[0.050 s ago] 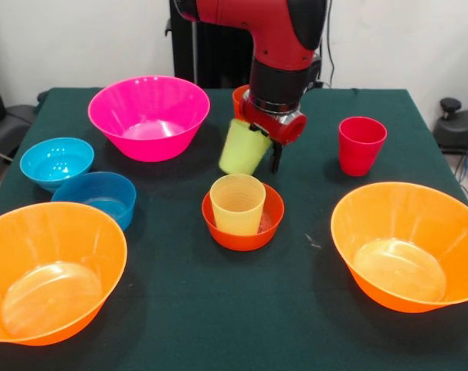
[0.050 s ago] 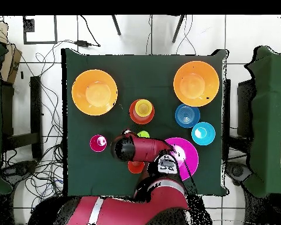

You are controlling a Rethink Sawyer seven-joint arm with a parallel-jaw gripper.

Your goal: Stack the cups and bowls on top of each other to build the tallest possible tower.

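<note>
Gripper [image 1: 266, 148]: above the table's [image 1: 296, 309] middle, clamped on the lime cup [image 1: 244, 147]. The cup hangs clear of the cloth, tilted, its long axis leaning so the narrower base points down and toward the camera's left, the wider mouth up at the gripper. In the overhead view only a sliver of lime [image 2: 143, 134] shows past the arm [image 2: 140, 148].

Yellow cup [image 1: 237, 203]: upright, mouth up, long axis vertical, standing inside the small red-orange bowl [image 1: 242, 230] at the table's centre, just below and in front of the held lime cup. From overhead the pair [image 2: 142, 110] reads as a yellow disc within a red ring.

Red-pink cup [image 1: 361, 145]: upright, mouth up, alone on the cloth to the right of the gripper in the front view.

Orange cup [image 1: 239, 98]: partly hidden behind the gripper; only its rim edge shows, orientation unclear.

Pink bowl [image 1: 149, 116]: large, mouth up, back left in the front view.

Light blue bowl [image 1: 56, 162]: small, mouth up, left edge.

Darker blue bowl [image 1: 99, 199]: small, mouth up, just beside the light blue one, nearer the camera.

Orange bowls: two, large, mouth up, one at the front left corner [image 1: 49, 274], one at the front right [image 1: 408, 243], well apart.
</note>
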